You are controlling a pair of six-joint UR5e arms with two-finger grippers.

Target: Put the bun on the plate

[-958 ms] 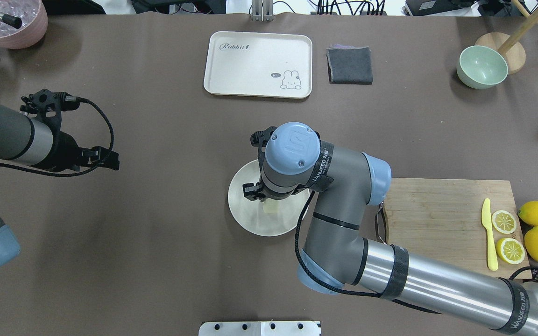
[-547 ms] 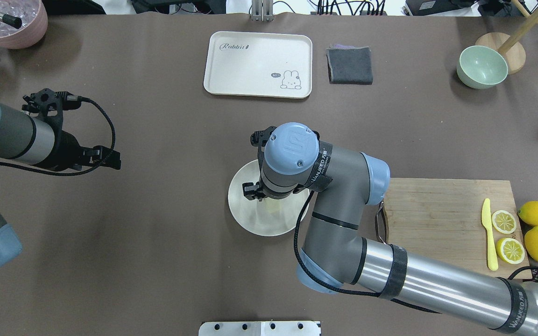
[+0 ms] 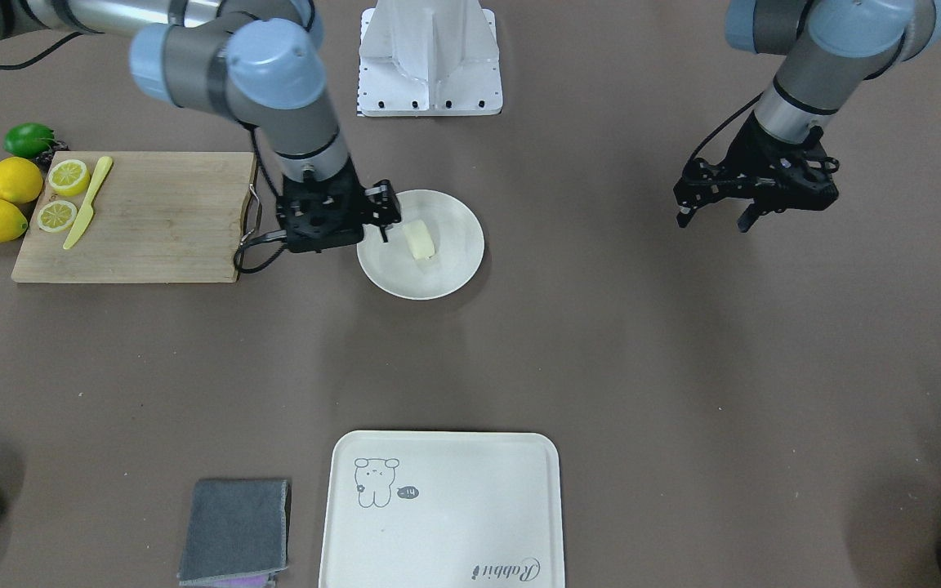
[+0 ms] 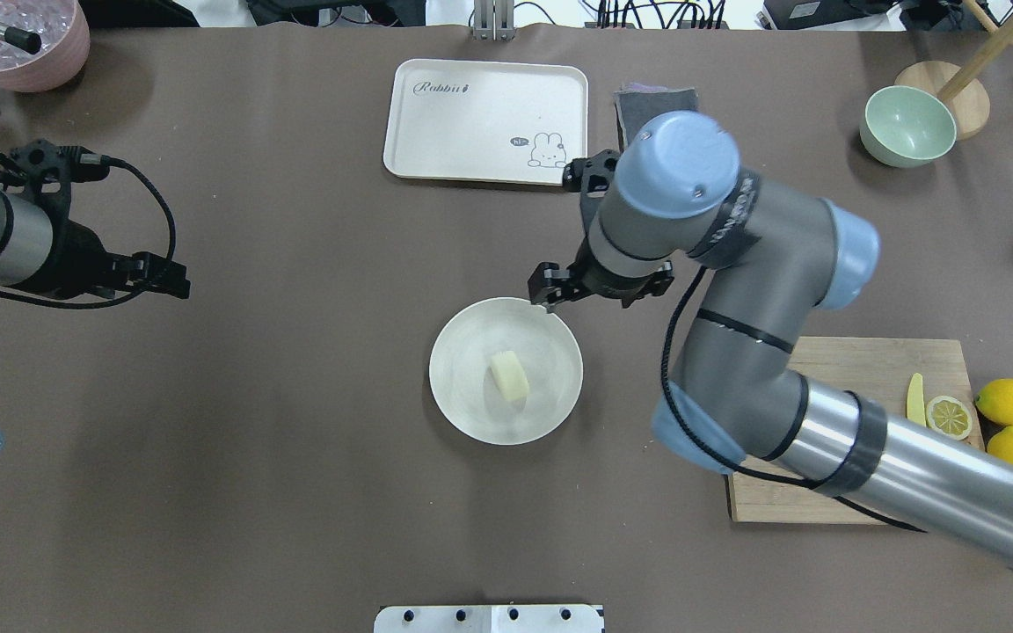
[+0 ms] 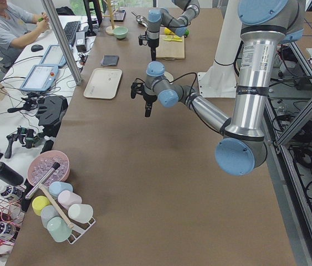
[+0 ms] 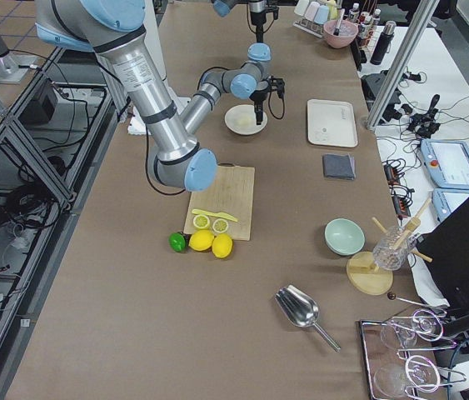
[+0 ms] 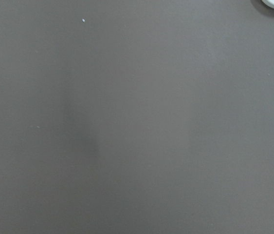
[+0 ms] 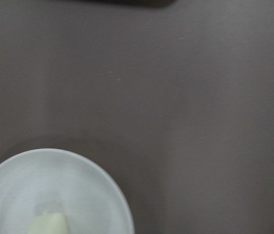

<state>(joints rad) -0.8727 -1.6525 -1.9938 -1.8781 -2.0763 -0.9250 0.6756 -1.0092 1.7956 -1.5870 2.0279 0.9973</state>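
Bun point(image 4: 510, 375) lies in the plate point(image 4: 462, 406); the cream tray point(image 4: 471, 132) reads "Rabbit". Right gripper point(image 4: 599, 294), released, hovers at the plate's rim. Left gripper point(image 3: 714, 216) hangs spread over the tabletop point(image 4: 295, 457).

I see the bun point(image 4: 510, 375) lying in the plate point(image 4: 462, 418) at mid-worktop point(image 4: 295, 483). On the robot's right of the plate sits the cutting board point(image 4: 823, 396). The knife point(image 3: 88, 202) and lemon slices point(image 3: 68, 176) lie at its outer end, with whole lemons point(image 3: 15, 180) just beyond. Farther from the robot lies the tray point(image 4: 471, 123), with the cloth point(image 3: 234, 523) beside it. The right gripper point(image 4: 601, 297) hangs beside the plate.
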